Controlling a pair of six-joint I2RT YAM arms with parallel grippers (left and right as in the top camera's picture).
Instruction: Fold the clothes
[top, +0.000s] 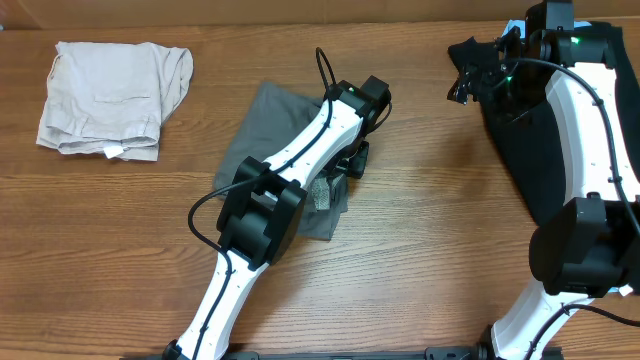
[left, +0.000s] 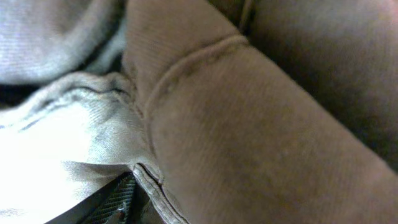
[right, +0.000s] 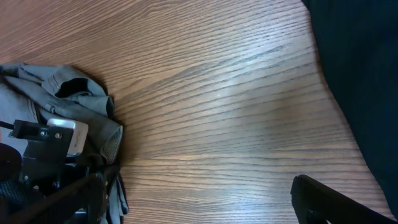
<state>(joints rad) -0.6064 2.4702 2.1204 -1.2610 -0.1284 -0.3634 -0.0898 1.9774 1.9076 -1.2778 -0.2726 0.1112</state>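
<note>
Left pincer (top: 352, 160) down on right edge of grey shorts (top: 262, 120) at frame centre, grip can't tell; right pincer (top: 462, 75) gaping, empty, far upper right, so left arm nearer

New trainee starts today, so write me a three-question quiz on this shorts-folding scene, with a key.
1. True or false: the right fingers stand open and empty beside the black garment.
2. Fill in: the beige shorts at the far left of the table lie neatly ____.
3. The left fingers are down on which garment? A. black garment B. grey shorts C. beige shorts
Key: 1 true; 2 folded; 3 B.
</note>
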